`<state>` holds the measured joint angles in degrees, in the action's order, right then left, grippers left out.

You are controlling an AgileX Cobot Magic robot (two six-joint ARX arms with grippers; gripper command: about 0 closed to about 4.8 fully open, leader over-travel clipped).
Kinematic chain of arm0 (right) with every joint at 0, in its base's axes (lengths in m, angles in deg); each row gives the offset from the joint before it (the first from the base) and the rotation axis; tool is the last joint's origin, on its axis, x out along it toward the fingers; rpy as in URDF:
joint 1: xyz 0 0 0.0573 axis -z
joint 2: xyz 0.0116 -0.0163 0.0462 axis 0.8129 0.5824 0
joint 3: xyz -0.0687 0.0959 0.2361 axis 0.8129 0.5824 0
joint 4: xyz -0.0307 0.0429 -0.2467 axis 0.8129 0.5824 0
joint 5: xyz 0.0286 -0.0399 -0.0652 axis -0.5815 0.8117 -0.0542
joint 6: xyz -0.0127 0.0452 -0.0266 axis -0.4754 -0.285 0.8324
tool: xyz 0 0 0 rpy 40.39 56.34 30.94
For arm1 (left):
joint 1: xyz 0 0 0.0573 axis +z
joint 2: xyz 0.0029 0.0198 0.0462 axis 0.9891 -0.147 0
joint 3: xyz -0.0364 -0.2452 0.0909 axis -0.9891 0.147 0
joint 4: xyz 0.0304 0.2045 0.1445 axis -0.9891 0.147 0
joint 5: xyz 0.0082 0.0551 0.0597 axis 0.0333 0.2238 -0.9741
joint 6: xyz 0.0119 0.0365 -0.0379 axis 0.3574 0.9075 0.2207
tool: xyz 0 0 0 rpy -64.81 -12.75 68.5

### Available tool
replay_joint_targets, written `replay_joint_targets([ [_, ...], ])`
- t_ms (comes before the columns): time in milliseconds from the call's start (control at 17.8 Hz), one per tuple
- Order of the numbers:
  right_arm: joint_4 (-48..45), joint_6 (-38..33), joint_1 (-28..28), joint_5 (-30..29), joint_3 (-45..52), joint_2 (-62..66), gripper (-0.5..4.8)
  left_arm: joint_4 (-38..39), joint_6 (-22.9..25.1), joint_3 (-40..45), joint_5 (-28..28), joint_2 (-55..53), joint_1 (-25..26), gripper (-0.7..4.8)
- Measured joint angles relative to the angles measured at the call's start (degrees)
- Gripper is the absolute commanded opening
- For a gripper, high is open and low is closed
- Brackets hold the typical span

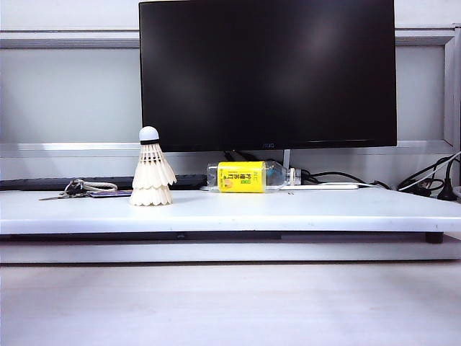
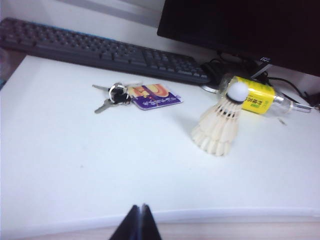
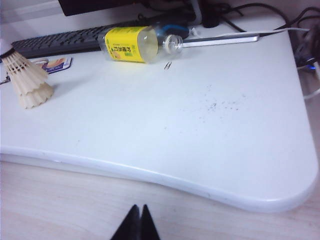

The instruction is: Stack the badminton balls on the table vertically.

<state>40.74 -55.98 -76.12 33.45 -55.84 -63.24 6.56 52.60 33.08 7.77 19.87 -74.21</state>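
Note:
Two badminton balls [image 1: 152, 176] stand nested one on the other, cork tip up, on the left part of the white table [image 1: 302, 213]. The same upright stack shows in the left wrist view [image 2: 219, 127] and in the right wrist view [image 3: 27, 80]. My left gripper [image 2: 140, 207] is shut and empty, back over the table's front edge, well away from the stack. Also shut and empty, my right gripper [image 3: 138, 207] hangs off the table over the wooden surface in front of it. Neither gripper shows in the exterior view.
A clear bottle with a yellow label [image 1: 248, 176] lies on its side to the right of the stack. Keys with a purple tag [image 2: 135, 95] lie to its left. A black keyboard [image 2: 100, 50], a monitor [image 1: 266, 72] and cables [image 1: 425, 184] line the back.

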Motion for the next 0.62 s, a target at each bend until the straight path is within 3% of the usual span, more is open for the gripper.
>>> replay_joint_targets([
  [281,-1.9,4.0,0.0,0.6,1.2,0.0,-0.06,-2.9,-0.2,4.5,-0.7,0.0,0.0,0.17],
  [618,-1.8,4.4,0.1,6.3,2.9,0.0,-0.06,-4.9,0.0,7.0,-2.1,0.0,0.0,0.17],
])
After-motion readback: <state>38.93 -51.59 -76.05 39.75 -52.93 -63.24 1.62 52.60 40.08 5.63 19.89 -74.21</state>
